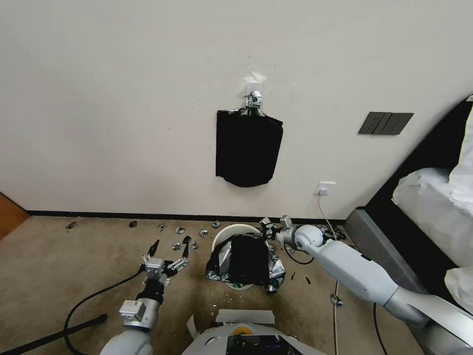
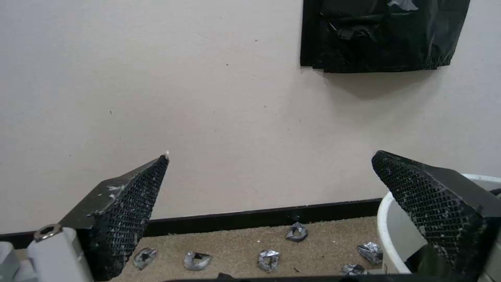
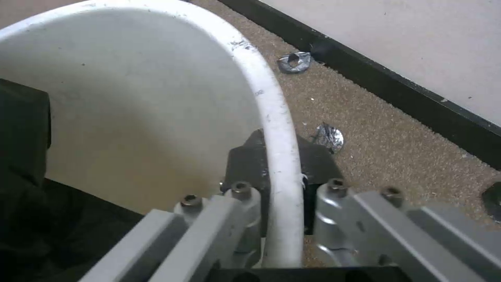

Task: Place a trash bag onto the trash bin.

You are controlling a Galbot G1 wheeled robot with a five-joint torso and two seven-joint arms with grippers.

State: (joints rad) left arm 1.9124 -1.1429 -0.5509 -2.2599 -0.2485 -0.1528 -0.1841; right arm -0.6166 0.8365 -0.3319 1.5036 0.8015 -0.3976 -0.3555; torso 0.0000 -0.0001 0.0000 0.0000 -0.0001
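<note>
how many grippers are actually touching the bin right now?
1. The right gripper is clamped on the far rim of the bin. The left gripper hangs open over the carpet beside it.

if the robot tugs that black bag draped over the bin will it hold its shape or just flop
Probably flop: the trash bag is thin, wrinkled and sagging over the trash bin. Its glossy sheen suggests it may slip. The bin looks light, so a tug might tip it, though the right gripper pinches its rim.

Wrinkled glossy black plastic trash bag [image 1: 245, 260] drapes over the round cream-white plastic trash bin's [image 1: 231, 231] near rim.
</note>
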